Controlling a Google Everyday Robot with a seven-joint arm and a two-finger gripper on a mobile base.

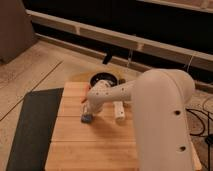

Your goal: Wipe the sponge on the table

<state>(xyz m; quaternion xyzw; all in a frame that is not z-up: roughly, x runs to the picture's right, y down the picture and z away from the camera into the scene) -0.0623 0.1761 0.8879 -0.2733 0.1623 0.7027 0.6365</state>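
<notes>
Your gripper [90, 113] is low over the left-middle of the table [90, 146], jaws closed on the sponge [86, 119]; the sponge touches the wood; a white bottle [119, 111] lies to its right, apart; a dark mat [30, 125] borders the table's left edge.

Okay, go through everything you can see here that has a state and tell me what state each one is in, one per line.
gripper: shut on the sponge, low over the table's left half.
sponge: held at the gripper's tip, down against the table.
white bottle: lying flat, right of the sponge, untouched.
orange-red object: lying on the table, partly hidden by the gripper.
dark mat: lying flat, left of the table.
</notes>
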